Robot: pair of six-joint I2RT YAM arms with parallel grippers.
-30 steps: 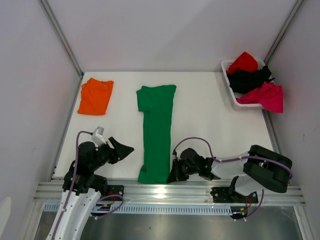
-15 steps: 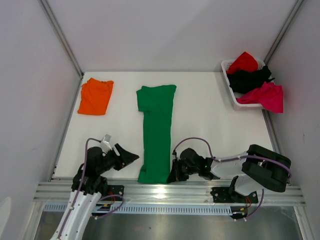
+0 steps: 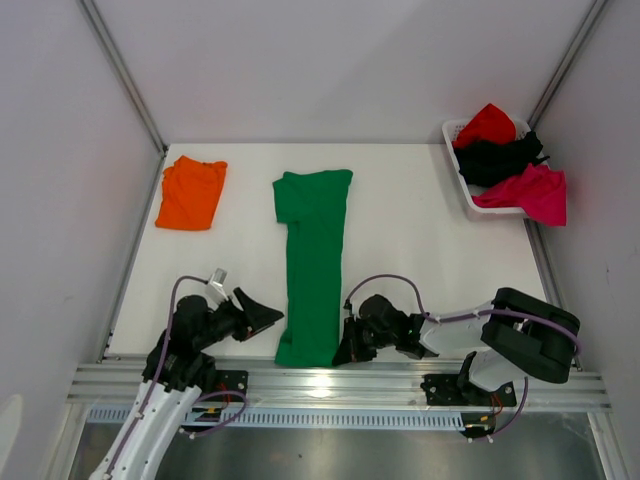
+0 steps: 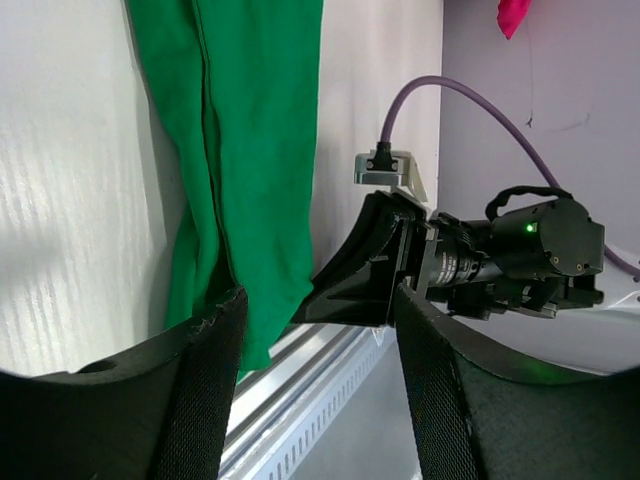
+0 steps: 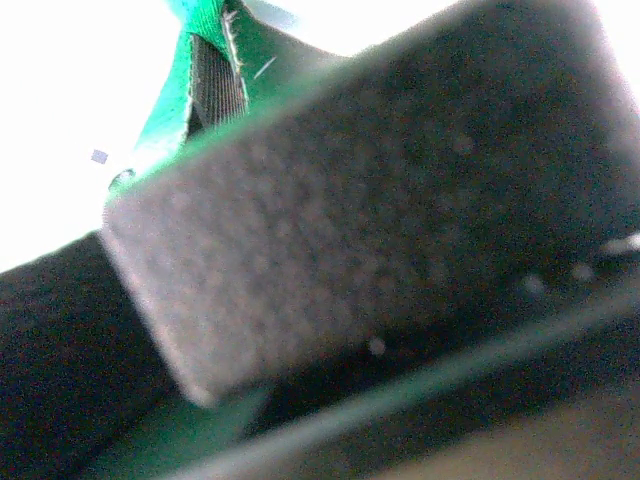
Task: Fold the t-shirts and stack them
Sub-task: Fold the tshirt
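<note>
The green t-shirt (image 3: 314,260), folded into a long narrow strip, runs from near the table's back edge to the near edge. My right gripper (image 3: 345,345) is low at the strip's near right corner, shut with green cloth (image 5: 200,40) pinched at its pad (image 5: 380,200). My left gripper (image 3: 262,318) is open just left of the strip's near left corner, nothing between its fingers (image 4: 215,380); the green t-shirt (image 4: 250,130) and the right gripper (image 4: 370,270) lie ahead of it. The orange t-shirt (image 3: 191,192) lies folded at the back left.
A white basket (image 3: 455,150) at the back right holds red (image 3: 487,122), black (image 3: 500,158) and magenta (image 3: 530,190) t-shirts, the magenta one hanging over its rim. The metal rail (image 3: 330,385) runs along the near edge, below both grippers.
My left gripper has come down and to the right, toward the green strip's near left corner. The right gripper stays at the near right corner.
</note>
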